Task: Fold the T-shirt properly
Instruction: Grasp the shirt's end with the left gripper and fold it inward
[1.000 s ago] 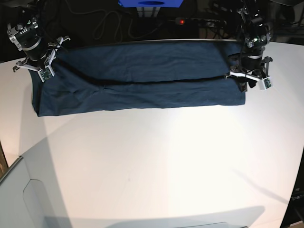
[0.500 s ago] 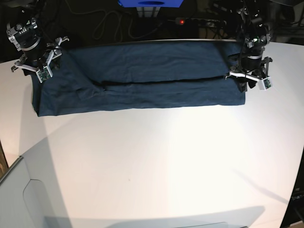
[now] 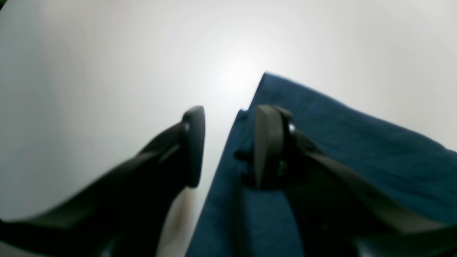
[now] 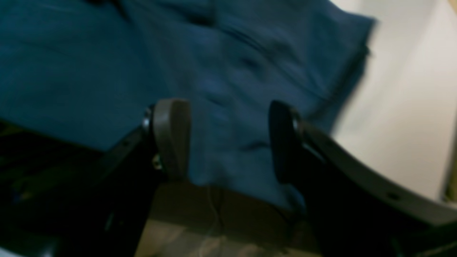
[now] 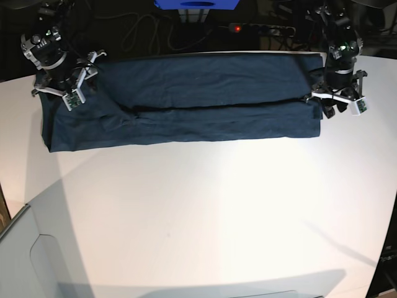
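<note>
A dark navy T-shirt (image 5: 186, 99) is lying folded into a long band across the far part of a white table (image 5: 205, 217), a lengthwise crease running through its middle. The left gripper (image 3: 228, 146) is being held at the shirt's end edge, jaws spread apart, one finger (image 3: 267, 150) over the cloth, the other over bare table, nothing gripped. The right gripper (image 4: 228, 139) is being held above the opposite end, jaws wide apart, nothing between them.

A white counter (image 5: 205, 217) is lying under bright light; behind it a blue box (image 5: 196, 4), dark cables (image 5: 139, 34) and a power strip's red light (image 5: 237, 28) are showing.
</note>
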You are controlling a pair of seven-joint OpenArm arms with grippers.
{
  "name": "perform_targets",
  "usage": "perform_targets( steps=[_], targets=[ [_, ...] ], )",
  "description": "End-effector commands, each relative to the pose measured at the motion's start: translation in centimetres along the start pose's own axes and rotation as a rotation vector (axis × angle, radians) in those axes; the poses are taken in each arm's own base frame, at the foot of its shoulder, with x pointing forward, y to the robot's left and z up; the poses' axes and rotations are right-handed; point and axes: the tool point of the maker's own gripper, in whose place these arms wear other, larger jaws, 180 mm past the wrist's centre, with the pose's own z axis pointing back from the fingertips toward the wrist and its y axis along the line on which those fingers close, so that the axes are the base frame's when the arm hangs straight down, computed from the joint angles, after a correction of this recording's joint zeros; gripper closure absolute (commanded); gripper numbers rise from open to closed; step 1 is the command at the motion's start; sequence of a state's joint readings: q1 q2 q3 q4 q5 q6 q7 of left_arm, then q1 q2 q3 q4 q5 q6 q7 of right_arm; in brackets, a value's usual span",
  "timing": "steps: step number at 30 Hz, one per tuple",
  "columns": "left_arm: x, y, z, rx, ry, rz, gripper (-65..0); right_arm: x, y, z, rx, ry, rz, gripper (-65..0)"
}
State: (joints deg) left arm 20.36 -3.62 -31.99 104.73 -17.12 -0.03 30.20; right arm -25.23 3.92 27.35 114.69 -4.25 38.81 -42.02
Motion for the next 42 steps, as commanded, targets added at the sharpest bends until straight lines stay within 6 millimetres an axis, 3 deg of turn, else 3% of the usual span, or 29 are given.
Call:
perform_targets(
  steps=[1, 7, 11, 22, 28, 30, 36, 42],
  targets=[
    [1.2, -0.2, 0.2, -0.007, -0.041, -0.006, -24.7, 0.4, 0.1, -0.1, 0.015, -0.015, 0.023, -32.9],
    [-0.6, -0.7, 0.7, -0.015, 0.0, 0.014, -40.0, -0.5, 0.9, -2.7, 0.076, 0.012, -0.023, -32.9],
    [-1.8, -1.0, 0.4, -0.044, 0.03, 0.068, -40.3, -1.3, 0.9, -3.4, 0.092, 0.032, -0.042, -32.9],
    [-6.3, 0.2, -0.9, -0.024, 0.147, 0.136, -40.3, -1.1, 0.7, -3.7, 0.091, 0.028, -0.043, -32.9],
    [-6.6, 0.7, -1.0, -0.02, 0.161, 0.121, -40.1, -1.1, 0.7, -3.7, 0.09, 0.028, -0.042, -32.9],
    [-6.7, 0.7, -1.0, -0.02, 0.165, 0.121, -37.7, -1.1, 0.7, -3.7, 0.09, 0.028, -0.042, -32.9],
    [-8.0, 1.1, -1.3, -0.009, 0.195, 0.138, -20.9, -0.8, 0.6, -3.7, 0.088, 0.022, -0.042, -32.9],
    [-8.2, 0.7, -1.9, -0.013, 0.199, 0.153, -19.3, -0.9, 0.6, -3.7, 0.088, 0.023, -0.043, -32.9]
  ],
)
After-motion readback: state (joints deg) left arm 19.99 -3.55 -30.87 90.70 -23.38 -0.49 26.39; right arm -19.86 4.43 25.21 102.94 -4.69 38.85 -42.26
